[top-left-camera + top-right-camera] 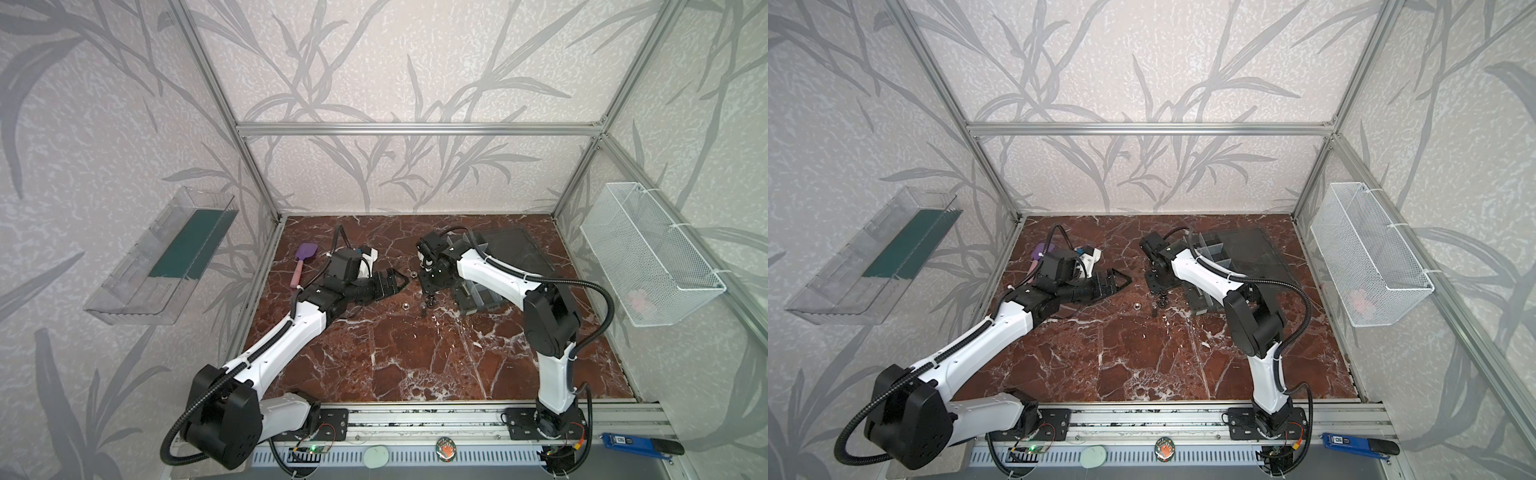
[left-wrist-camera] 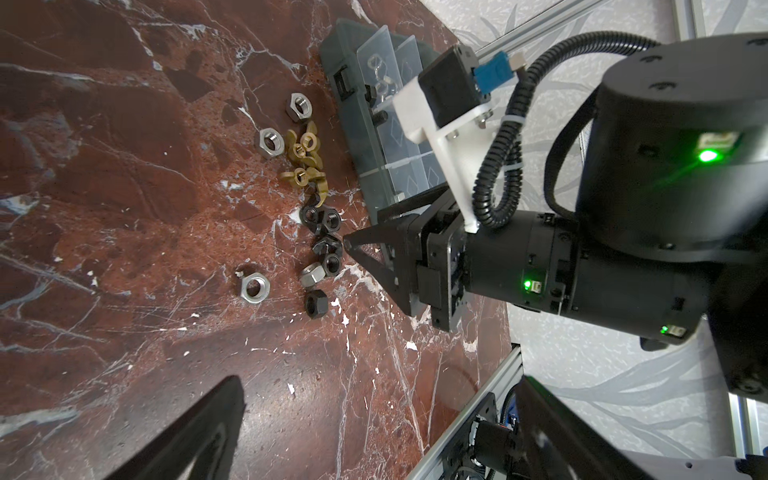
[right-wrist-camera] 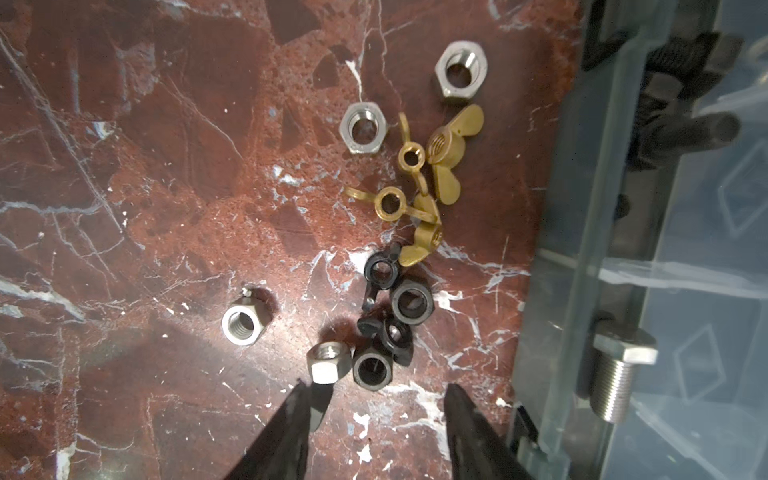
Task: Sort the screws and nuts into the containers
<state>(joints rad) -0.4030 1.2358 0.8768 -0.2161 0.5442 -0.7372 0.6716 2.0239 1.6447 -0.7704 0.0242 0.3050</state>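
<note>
In both top views the organizer box [image 1: 484, 298] sits back right on the marble table [image 1: 415, 365], clear lid [image 1: 513, 249] laid open. The right arm [image 1: 490, 270] crosses over it, so only a few translucent dividers [image 1: 1210, 249] show and the contents cannot be told. A purple spatula [image 1: 306, 252] lies back left; a clear shelf [image 1: 166, 253] and a wire basket [image 1: 648, 249] hang on the side walls. The right gripper [image 1: 428, 305] points down just beside the box, with the left gripper [image 1: 397, 284] near it. In the left wrist view the left gripper's jaws stand wide apart and empty, and the nuts [image 2: 316, 216] lie in a row along the box's front wall. In the right wrist view the right gripper's jaws are apart, clamping nothing, with a black nut [image 3: 372, 365] and a silver nut [image 3: 326, 361] just ahead of the tips. Brass wing nuts [image 3: 440, 153] lie beyond. Inside the box, one compartment holds a silver screw [image 3: 619, 370] and another holds black screws [image 3: 681, 124].
</note>
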